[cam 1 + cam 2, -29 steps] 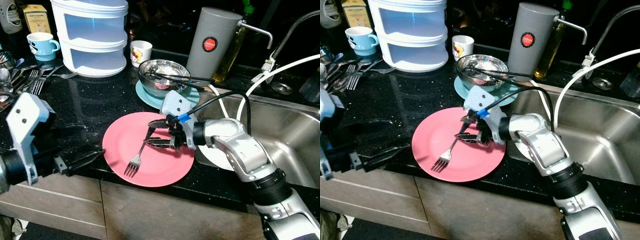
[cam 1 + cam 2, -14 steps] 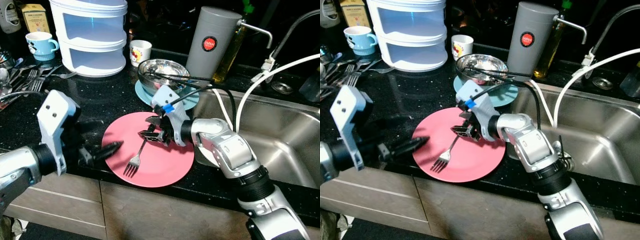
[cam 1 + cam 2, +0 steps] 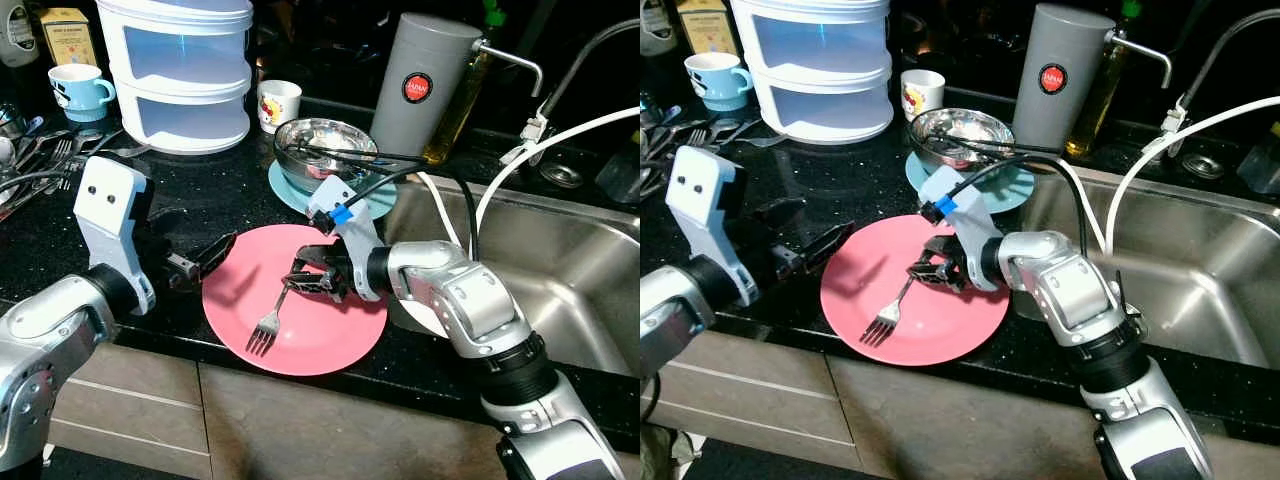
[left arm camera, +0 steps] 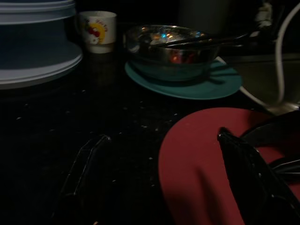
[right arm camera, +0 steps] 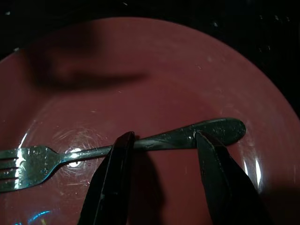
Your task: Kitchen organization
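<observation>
A pink plate (image 3: 330,340) lies on the black counter near its front edge, with a steel fork (image 3: 268,325) on it, tines toward me. My right gripper (image 3: 303,277) is low over the fork's handle (image 5: 187,138). Its fingers (image 5: 112,183) stand open, spaced along the handle, and the fork rests on the plate. My left gripper (image 3: 215,250) is open at the plate's left rim (image 4: 164,154). One of its fingers (image 4: 248,173) reaches over the plate and the other is over the dark counter.
Behind the plate a steel bowl (image 3: 325,145) with dark utensils sits on a teal plate (image 3: 375,195). A white cup (image 3: 279,104), stacked white containers (image 3: 185,80), a blue mug (image 3: 75,88) and loose cutlery (image 3: 40,160) stand at back left. A grey canister (image 3: 425,85) and the sink (image 3: 560,270) are to the right.
My left arm has swung up from the counter's front edge, and its gripper now reaches the plate's left rim. The right gripper has stayed over the fork handle.
</observation>
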